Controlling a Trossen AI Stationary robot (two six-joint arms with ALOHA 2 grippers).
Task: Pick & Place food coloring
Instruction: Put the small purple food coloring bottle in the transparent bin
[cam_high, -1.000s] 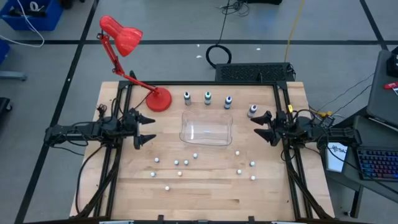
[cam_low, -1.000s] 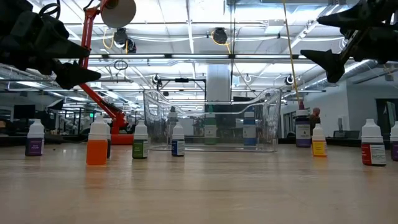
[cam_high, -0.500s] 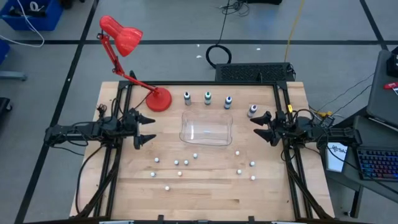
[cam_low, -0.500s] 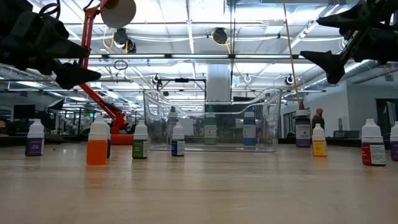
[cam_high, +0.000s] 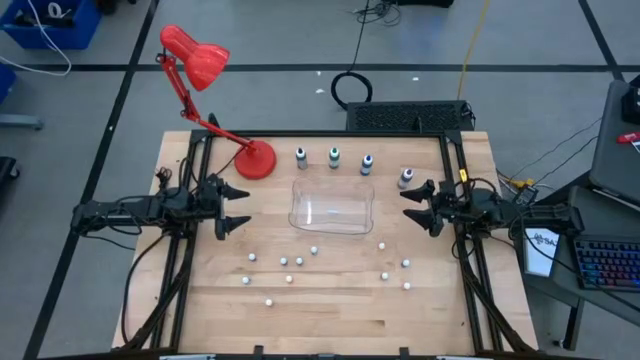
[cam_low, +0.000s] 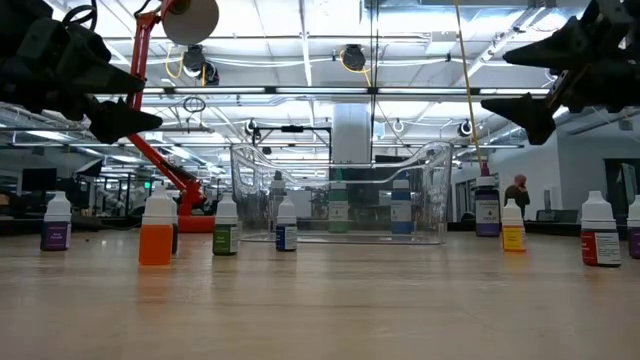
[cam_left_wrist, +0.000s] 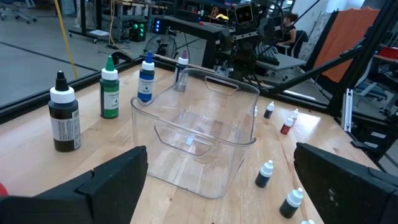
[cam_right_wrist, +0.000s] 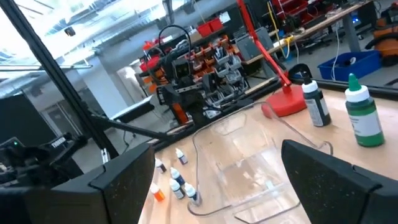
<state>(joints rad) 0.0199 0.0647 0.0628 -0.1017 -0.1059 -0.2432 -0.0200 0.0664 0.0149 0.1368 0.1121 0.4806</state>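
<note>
Four food coloring bottles stand upright on their bases in a row along the table's far side: dark (cam_high: 301, 156), green (cam_high: 334, 156), blue (cam_high: 367, 164) and pink-purple (cam_high: 406, 178). They also show in the left wrist view as dark (cam_left_wrist: 64, 118), green (cam_left_wrist: 109, 90), blue (cam_left_wrist: 147, 79) and purple (cam_left_wrist: 181, 67). My left gripper (cam_high: 240, 208) hangs open and empty above the table's left side. My right gripper (cam_high: 413, 210) is open and empty above the right side, just near of the pink-purple bottle.
A clear plastic container (cam_high: 332, 205) stands at mid-table between the grippers. A red desk lamp (cam_high: 255, 160) stands at the far left. Several smaller white-capped dropper bottles (cam_high: 290, 265) are scattered over the near half, among them an orange one (cam_low: 156, 235).
My right gripper has moved a little toward the table's left, toward the clear container, staying open above the table. The bottles and the container have not moved.
</note>
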